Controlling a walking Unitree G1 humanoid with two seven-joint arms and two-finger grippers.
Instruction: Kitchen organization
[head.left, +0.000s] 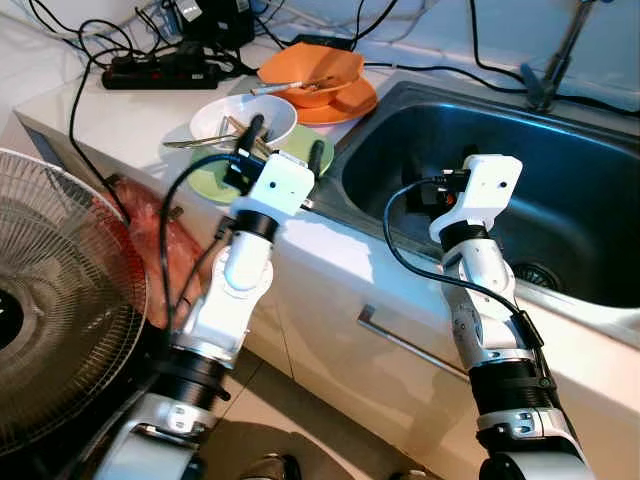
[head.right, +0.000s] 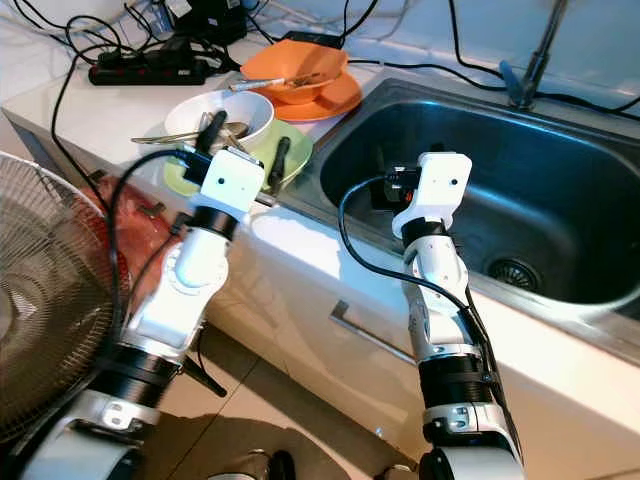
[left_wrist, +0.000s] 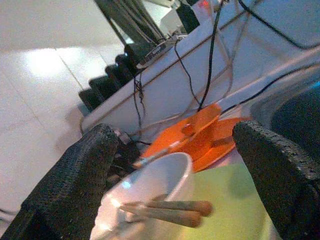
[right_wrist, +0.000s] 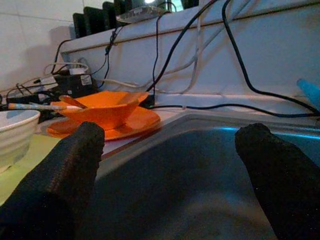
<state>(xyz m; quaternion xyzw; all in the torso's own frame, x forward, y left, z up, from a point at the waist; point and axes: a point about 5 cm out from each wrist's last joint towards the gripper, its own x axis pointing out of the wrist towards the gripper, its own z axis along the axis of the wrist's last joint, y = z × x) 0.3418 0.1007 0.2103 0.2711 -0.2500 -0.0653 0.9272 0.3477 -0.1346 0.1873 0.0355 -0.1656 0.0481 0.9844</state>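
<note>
My left tool (head.left: 285, 143) hangs wide open, empty, over the white bowl (head.left: 243, 118); I should probably grip its rim squarely.

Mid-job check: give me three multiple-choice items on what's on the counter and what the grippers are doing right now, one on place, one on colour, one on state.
1. Where does the white bowl sit?
A. On the green plate
B. In the sink
C. On the floor

2. What colour is the bowl nearest the power strip?
A. Blue
B. White
C. Black

3. How are the left gripper fingers?
A. Shut on a spoon
B. Shut on the plate
C. Open, holding nothing

Answers:
1 A, the bowl rests on the green plate beside the sink.
2 B, it is white and sits on the green plate.
3 C, the left wrist view shows the fingers spread apart before the white bowl.
</note>
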